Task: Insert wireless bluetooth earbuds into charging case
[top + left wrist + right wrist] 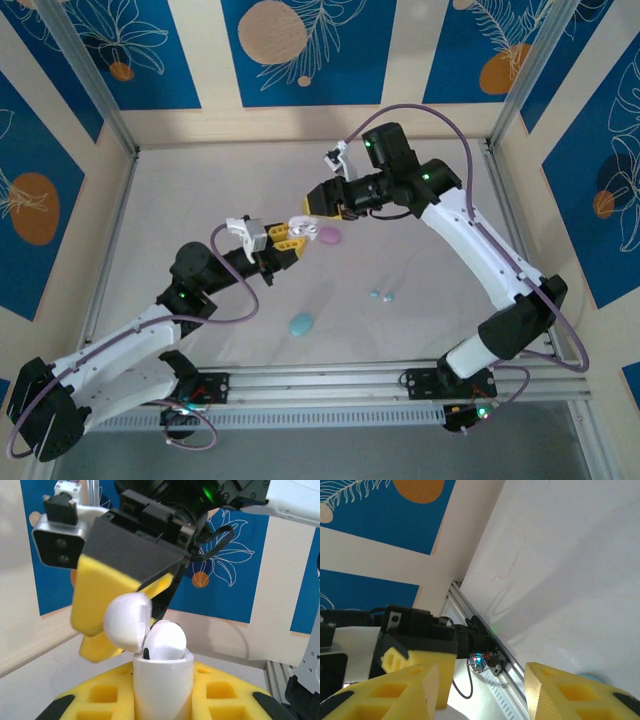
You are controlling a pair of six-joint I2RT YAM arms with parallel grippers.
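My left gripper (291, 238) is shut on a white charging case (162, 687), held upright between its yellow foam fingers (220, 692). The case's lid (126, 621) is flipped open to the left. A white earbud (167, 639) sits in the case's mouth, its rounded top standing above the rim. My right gripper (314, 205) hovers right above the case, one yellow finger (97, 612) just behind the lid. In the right wrist view the right gripper (482, 682) is open, with nothing between its pads.
A pink case (330, 237) lies on the table just right of the held case. A cyan case (301, 324) lies nearer the front, with two cyan earbuds (381, 295) to its right. The slotted aluminium rail (330, 385) runs along the near edge.
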